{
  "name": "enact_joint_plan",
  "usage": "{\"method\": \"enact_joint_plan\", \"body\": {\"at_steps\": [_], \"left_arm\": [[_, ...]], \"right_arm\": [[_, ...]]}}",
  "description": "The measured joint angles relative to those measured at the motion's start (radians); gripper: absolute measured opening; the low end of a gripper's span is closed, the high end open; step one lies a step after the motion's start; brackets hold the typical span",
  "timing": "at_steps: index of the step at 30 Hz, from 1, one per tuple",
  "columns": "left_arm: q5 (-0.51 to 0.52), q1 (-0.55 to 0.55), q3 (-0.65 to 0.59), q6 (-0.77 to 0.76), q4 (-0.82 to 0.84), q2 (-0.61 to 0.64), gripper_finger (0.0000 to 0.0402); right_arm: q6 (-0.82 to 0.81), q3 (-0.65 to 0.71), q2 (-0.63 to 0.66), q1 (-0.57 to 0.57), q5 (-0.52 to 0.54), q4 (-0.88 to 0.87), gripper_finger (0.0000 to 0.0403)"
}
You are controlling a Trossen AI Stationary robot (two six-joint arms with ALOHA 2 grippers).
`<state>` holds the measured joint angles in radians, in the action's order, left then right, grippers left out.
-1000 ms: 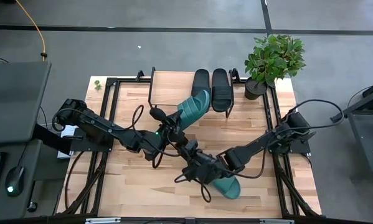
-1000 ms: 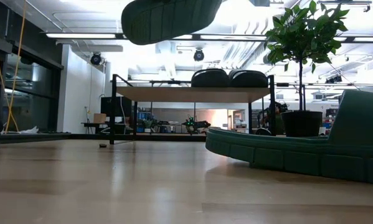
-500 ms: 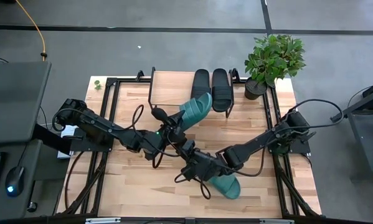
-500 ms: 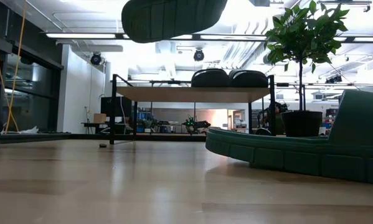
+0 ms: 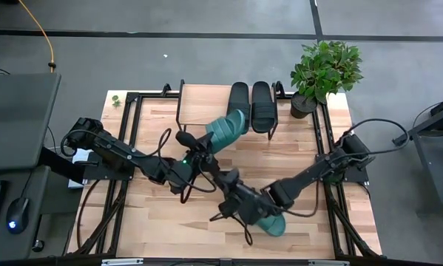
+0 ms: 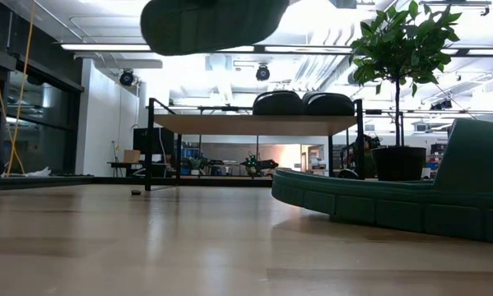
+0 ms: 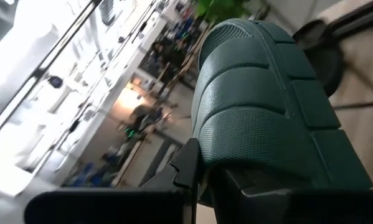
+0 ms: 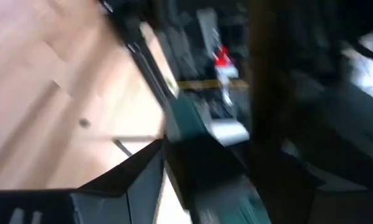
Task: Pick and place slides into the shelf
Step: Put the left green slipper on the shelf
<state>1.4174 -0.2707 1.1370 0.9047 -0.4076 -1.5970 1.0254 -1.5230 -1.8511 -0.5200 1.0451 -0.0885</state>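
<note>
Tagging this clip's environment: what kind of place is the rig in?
Probably a large open lab or workshop, not a home. The low view shows an exposed ceiling with long strip lights and cluttered benches beyond the shelf. From above, the wooden table holds a potted plant and stands on bare grey flooring.

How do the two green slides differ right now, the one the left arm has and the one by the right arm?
The lifted teal slide is off the table, gripped by the left pincer; the low view shows its sole overhead. The other teal slide lies flat on the tabletop under the right pincer, near the front edge. The lifted one points toward the shelf; the resting one sits far from it. Both share one colour and shape.
</note>
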Motion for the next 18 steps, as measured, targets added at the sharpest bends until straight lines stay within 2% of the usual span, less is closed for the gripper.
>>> {"method": "enact_joint_plan", "body": {"at_steps": [4, 8, 13, 15, 18], "left_arm": [[0.065, 0.001, 0.000, 0.052, 0.003, 0.000, 0.0017], [0.085, 0.001, 0.000, 0.058, 0.032, 0.000, 0.0017], [0.073, 0.001, 0.000, 0.045, 0.060, 0.000, 0.0017], [0.051, 0.002, 0.000, 0.029, 0.075, 0.000, 0.0017], [0.017, 0.003, 0.000, 0.022, 0.074, 0.000, 0.0017]], "right_arm": [[-0.034, 0.000, 0.004, -0.032, 0.199, 0.001, 0.0224], [-0.111, 0.000, 0.035, -0.048, 0.306, 0.003, 0.0224], [-0.228, 0.000, 0.121, -0.044, 0.303, -0.008, 0.0224], [-0.273, 0.000, 0.168, -0.028, 0.265, -0.040, 0.0224], [-0.379, 0.000, 0.248, 0.014, 0.149, -0.105, 0.0224]]}}
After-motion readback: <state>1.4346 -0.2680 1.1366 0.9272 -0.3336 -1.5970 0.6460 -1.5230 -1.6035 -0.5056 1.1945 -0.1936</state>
